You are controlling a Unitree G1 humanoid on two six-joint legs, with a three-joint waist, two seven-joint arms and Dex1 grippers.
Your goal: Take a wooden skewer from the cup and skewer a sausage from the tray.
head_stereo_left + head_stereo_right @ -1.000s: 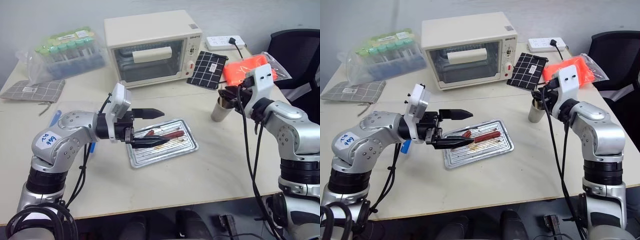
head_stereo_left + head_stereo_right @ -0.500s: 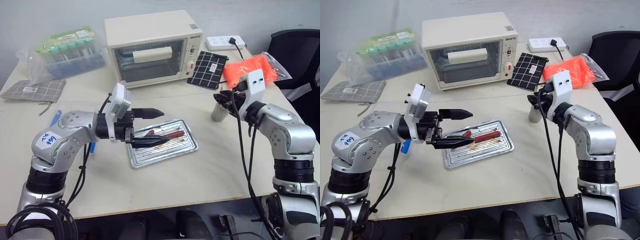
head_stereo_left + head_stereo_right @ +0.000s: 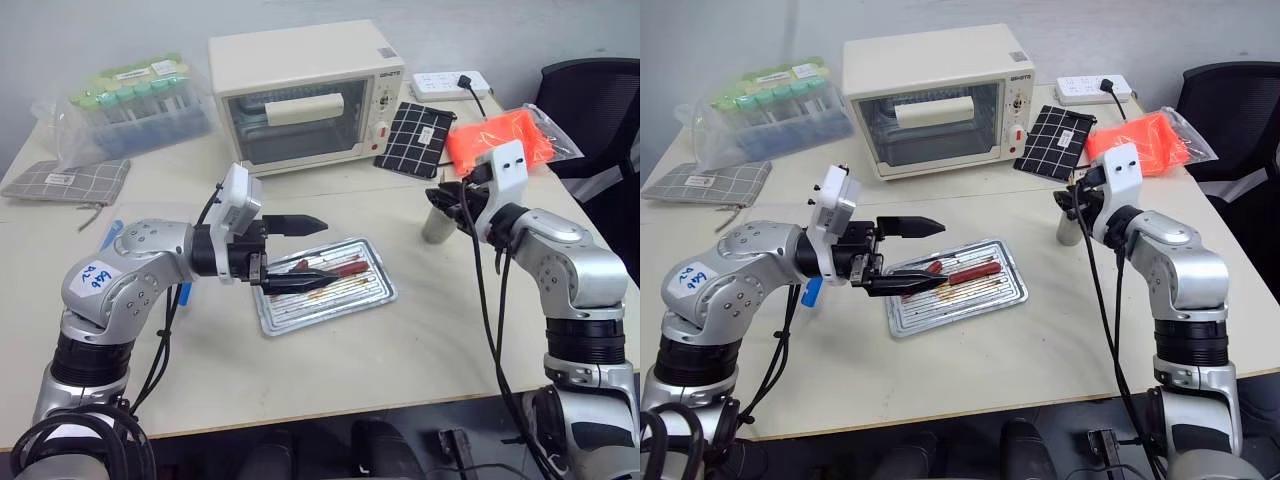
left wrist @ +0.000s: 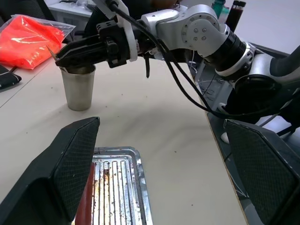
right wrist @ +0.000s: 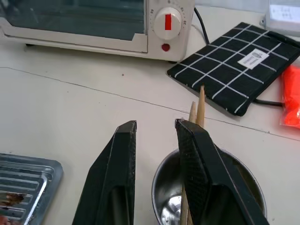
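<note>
The steel cup point(image 3: 437, 224) stands right of the tray point(image 3: 386, 290). Two wooden skewers point(image 5: 200, 105) rise from it, and I cannot tell which is the task's. My right gripper point(image 5: 154, 124) hovers level at the cup's rim point(image 5: 248, 178), open by a narrow gap with nothing between its fingers. The sticks pass just outside one finger point(image 5: 197, 154). My left gripper point(image 3: 330, 253) is open wide above the tray's left end. The long red-orange sausage point(image 3: 345, 268) lies in the tray beside a shorter, darker one point(image 3: 298, 266).
A toaster oven point(image 3: 305, 90) stands at the back. A black checked pouch point(image 3: 415, 140), an orange bag point(image 3: 495, 140) and a power strip point(image 3: 450, 83) lie behind the cup. A clear box of tubes point(image 3: 130, 100) and a grey pouch point(image 3: 65, 182) sit at the far left.
My right arm has settled slightly to the left, with its gripper still at the cup's rim. The left arm and the things in the tray have kept still.
</note>
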